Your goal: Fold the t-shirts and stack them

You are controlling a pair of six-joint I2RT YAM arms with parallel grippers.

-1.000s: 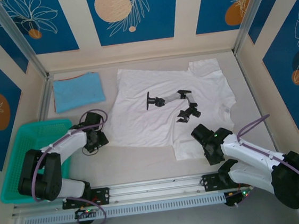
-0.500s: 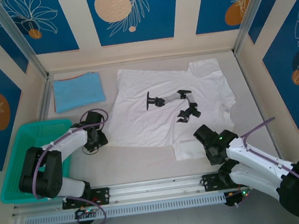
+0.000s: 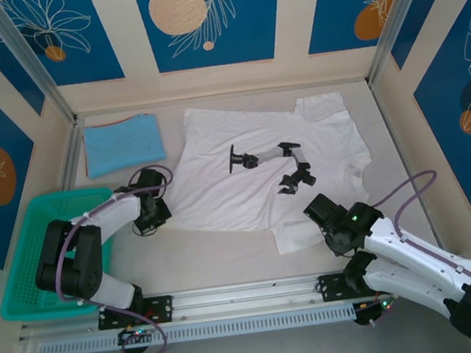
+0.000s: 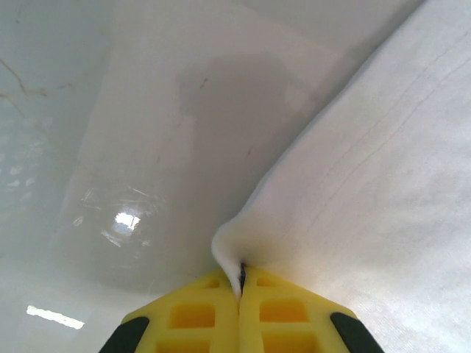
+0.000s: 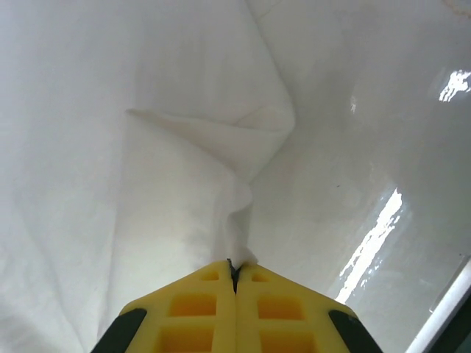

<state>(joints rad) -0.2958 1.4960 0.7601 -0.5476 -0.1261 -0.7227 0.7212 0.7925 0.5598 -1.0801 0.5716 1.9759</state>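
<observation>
- L gripper (image 4: 241, 275): shut tight, pinching white t-shirt (image 3: 220, 191) hem corner nearest basket (image 3: 18, 258).
- R gripper (image 5: 234, 269): pinching front sleeve far from basket.
- Folded blue t-shirt (image 3: 122, 144): just behind basket.

No text, label, brand or number can be read in any view. The black print (image 3: 272, 166) on the white t-shirt (image 3: 212, 192) is seen as a drawn figure; no letters can be made out in it.
</observation>
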